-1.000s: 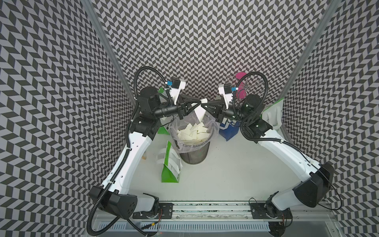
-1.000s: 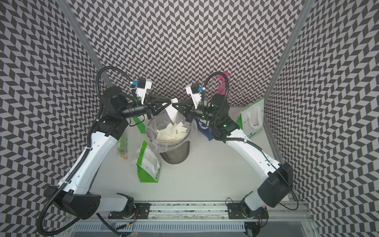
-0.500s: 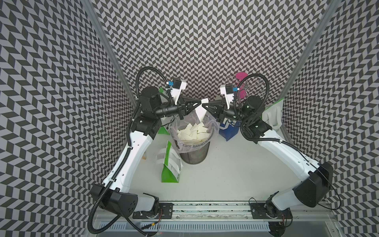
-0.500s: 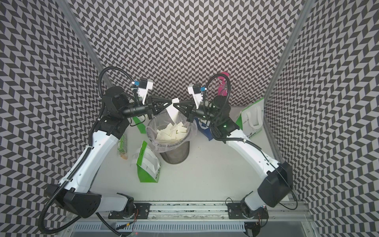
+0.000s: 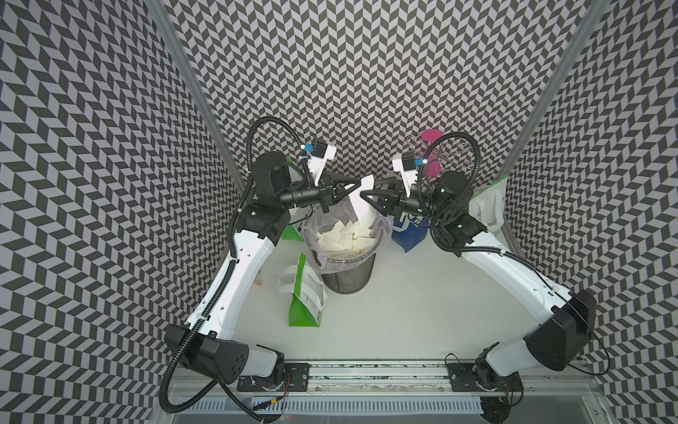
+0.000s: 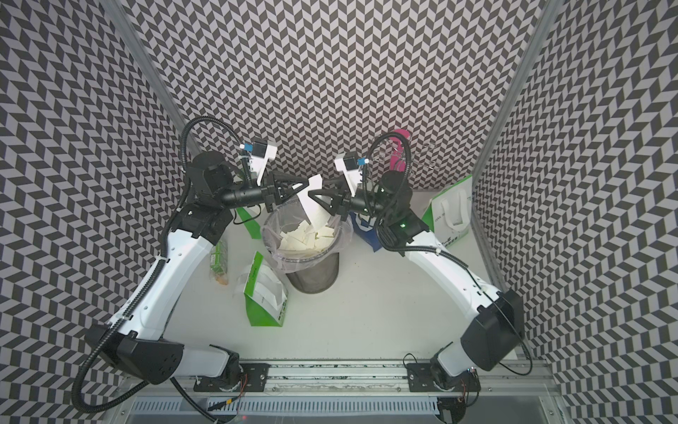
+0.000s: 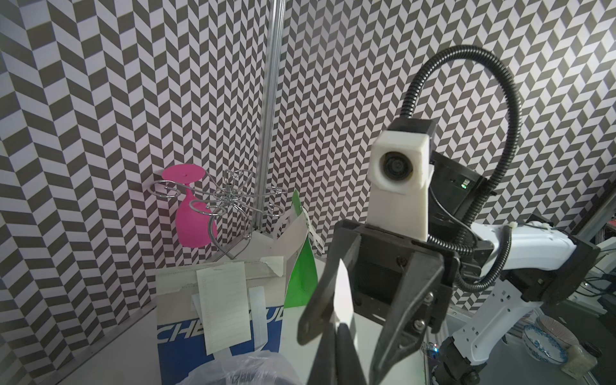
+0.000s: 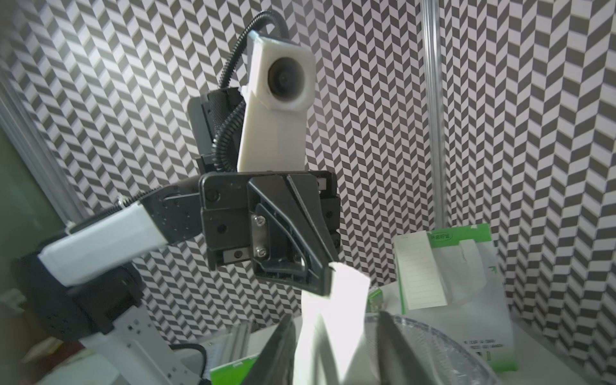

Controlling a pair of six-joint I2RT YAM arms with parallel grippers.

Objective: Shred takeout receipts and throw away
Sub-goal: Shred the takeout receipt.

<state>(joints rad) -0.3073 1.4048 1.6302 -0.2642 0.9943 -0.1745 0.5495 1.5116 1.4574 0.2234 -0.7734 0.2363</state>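
Note:
A white takeout receipt strip (image 5: 361,205) hangs over the mesh bin (image 5: 346,271); in the other top view the strip (image 6: 316,213) hangs the same way. My left gripper (image 5: 356,185) is shut on its top edge, as the left wrist view shows (image 7: 337,330). My right gripper (image 5: 367,196) faces it, jaws open either side of the strip (image 8: 333,310), without pinching it. White scraps (image 5: 341,235) fill the bin. One whole receipt (image 7: 226,306) is on the blue bag. Another whole receipt (image 8: 420,270) is on a green bag.
A green-and-white bag (image 5: 302,293) stands upright left of the bin. The blue bag (image 5: 411,229) stands to its right, another green bag (image 5: 488,205) at the back right. A pink glass (image 5: 431,154) hangs on a wire rack. A small packet (image 6: 219,260) lies by the left arm.
The right gripper's jaws have parted and let go of the strip, while the left gripper's have closed on its top. Both arms have hardly shifted.

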